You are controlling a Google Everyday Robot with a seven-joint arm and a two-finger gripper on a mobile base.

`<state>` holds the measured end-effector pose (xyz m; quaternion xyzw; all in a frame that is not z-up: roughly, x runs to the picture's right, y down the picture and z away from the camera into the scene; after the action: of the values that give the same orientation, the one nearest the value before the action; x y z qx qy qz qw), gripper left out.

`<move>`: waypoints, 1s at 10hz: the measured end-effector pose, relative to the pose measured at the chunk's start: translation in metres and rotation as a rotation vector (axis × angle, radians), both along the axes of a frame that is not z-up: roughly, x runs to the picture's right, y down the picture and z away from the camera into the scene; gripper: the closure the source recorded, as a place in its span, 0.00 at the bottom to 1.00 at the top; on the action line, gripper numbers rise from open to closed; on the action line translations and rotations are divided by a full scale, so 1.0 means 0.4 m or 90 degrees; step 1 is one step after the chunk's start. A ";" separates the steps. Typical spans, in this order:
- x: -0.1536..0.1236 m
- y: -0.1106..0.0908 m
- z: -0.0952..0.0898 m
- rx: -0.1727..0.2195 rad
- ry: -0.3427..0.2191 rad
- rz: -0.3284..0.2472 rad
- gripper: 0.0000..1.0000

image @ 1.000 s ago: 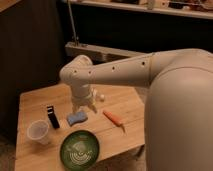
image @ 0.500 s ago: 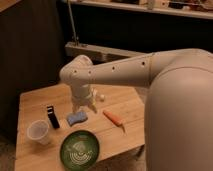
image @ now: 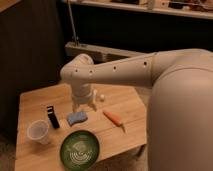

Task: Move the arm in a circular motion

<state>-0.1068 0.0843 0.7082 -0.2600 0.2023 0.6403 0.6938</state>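
My cream-white arm (image: pixel 130 72) reaches from the right across the frame, bends at a rounded elbow (image: pixel 77 75) and drops down over the wooden table (image: pixel 35 100). The gripper (image: pixel 84 106) hangs at its end, fingers pointing down well above the table's middle. It is right above and behind a blue sponge (image: pixel 77 118). Nothing shows between the fingers.
On the table stand a clear plastic cup (image: pixel 39 131) at the front left, a black upright block (image: pixel 52 116), a green patterned plate (image: pixel 80 149) at the front, an orange carrot (image: pixel 114 119) and a small white object (image: pixel 101 97). A dark wall and shelf stand behind.
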 end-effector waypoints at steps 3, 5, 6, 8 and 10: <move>0.047 -0.155 0.071 0.049 -0.063 -0.002 0.35; 0.119 -0.247 0.125 0.064 -0.060 0.032 0.35; 0.172 -0.273 0.149 0.065 -0.045 0.057 0.35; 0.281 -0.283 0.171 0.065 -0.017 0.107 0.35; 0.419 -0.246 0.162 0.063 0.017 0.163 0.35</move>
<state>0.0607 -0.0140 0.7732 -0.2404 0.1448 0.7364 0.6157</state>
